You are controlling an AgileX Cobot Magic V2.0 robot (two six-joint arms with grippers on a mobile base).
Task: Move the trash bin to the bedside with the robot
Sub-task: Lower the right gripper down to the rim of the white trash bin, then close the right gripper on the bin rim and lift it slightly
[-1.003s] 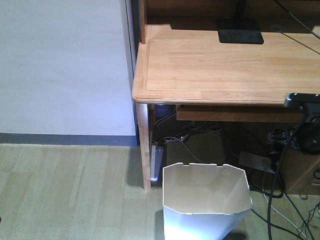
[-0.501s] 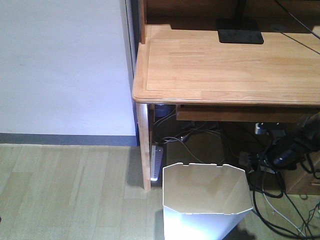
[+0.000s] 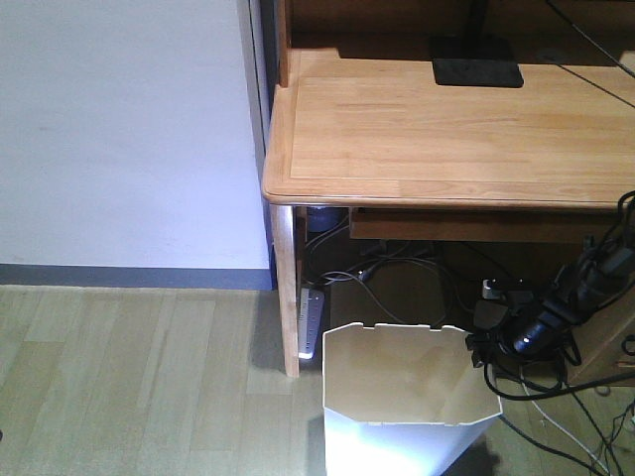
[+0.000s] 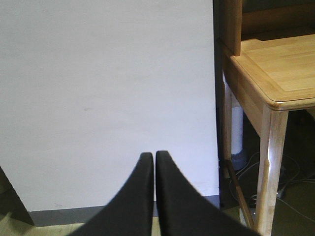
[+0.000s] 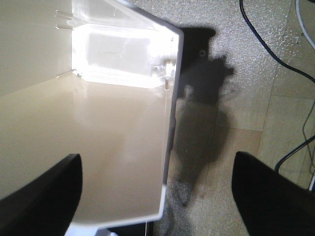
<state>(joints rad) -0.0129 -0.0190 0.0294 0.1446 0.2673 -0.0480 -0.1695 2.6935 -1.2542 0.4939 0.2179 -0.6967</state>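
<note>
Down on the floor point(image 3: 119, 377) by the table point(image 3: 446, 139) leg, the trash bin point(image 3: 412, 397) stands upright with no bed in sight, the right claw point(image 5: 158, 189) spread apart astride its side wall, likely to pinch and carry it, while the left claw point(image 4: 153, 164) hangs pressed together, idle.

Bare floor point(image 3: 129, 377) open left of bin point(image 3: 412, 397), desk leg point(image 3: 286, 288) close behind, tangled cables point(image 3: 556, 382) crowding its right side, perhaps touching
</note>
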